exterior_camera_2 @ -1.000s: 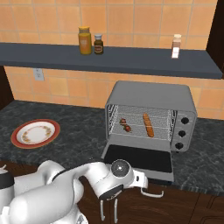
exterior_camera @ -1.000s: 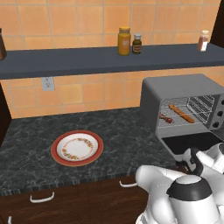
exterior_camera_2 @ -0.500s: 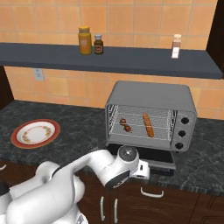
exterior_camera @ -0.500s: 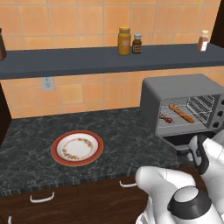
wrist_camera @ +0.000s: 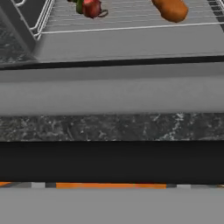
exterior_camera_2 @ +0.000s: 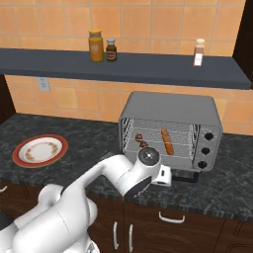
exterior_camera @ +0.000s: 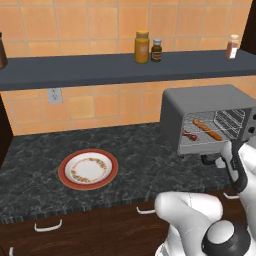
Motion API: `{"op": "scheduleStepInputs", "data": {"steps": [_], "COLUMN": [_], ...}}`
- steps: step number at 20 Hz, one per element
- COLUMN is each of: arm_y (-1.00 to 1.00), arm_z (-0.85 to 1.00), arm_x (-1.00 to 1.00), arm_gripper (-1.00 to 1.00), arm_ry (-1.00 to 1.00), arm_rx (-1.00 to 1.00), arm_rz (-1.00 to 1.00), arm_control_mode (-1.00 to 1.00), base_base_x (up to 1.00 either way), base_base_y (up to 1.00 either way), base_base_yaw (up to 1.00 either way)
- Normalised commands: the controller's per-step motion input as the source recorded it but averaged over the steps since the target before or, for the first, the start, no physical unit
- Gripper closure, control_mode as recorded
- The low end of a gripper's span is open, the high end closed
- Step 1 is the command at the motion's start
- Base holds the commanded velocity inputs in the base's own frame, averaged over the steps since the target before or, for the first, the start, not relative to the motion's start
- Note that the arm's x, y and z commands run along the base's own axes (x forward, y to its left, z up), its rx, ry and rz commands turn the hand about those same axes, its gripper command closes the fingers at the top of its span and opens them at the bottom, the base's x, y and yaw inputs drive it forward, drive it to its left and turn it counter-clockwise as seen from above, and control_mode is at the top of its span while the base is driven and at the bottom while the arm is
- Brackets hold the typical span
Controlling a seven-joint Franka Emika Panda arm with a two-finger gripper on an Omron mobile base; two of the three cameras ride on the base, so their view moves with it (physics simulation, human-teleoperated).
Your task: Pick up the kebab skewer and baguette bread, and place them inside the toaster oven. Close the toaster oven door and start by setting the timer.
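Skewer (exterior_camera_2: 142, 142) and baguette (exterior_camera_2: 168, 141) were seen on the oven (exterior_camera_2: 170, 107) rack at centre frame, while the lowered door (wrist_camera: 109, 94), judged stiff and hinged, was best lifted by its bar handle with the jaws spread wide.

The grey toaster oven (exterior_camera_2: 170, 111) stands open; on its wire rack the kebab skewer (exterior_camera_2: 142, 142) lies left of the orange-brown baguette bread (exterior_camera_2: 168, 141), apart.

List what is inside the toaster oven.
On the wire rack inside the toaster oven lie the kebab skewer on the left and the baguette beside it, apart. The arm covers part of the partly raised door and the oven's bottom front.
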Motion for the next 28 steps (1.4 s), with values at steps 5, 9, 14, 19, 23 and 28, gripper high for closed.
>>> {"op": "scheduleStepInputs", "data": {"steps": [5, 9, 14, 19, 23, 28], "arm_y": [0.16, 0.09, 0.05, 0.01, 0.03, 0.10], "arm_z": [0.09, 0.06, 0.01, 0.00, -0.06, -0.15], "arm_x": [0.94, 0.98, 0.83, 0.46, 0.47, 0.60], "arm_gripper": [-1.00, -1.00, -1.00, -1.00, -1.00, -1.00], "arm_ry": [0.00, 0.00, 0.00, 0.00, 0.00, 0.00], "arm_rx": [0.00, 0.00, 0.00, 0.00, 0.00, 0.00], "arm_rz": [-0.12, -0.09, -0.07, -0.05, -0.05, -0.06], "arm_control_mode": [-1.00, -1.00, -1.00, -1.00, -1.00, -1.00], "base_base_x": [0.00, 0.00, 0.00, 0.00, 0.00, 0.00], "base_base_y": [0.00, 0.00, 0.00, 0.00, 0.00, 0.00], "base_base_yaw": [0.00, 0.00, 0.00, 0.00, 0.00, 0.00]}}
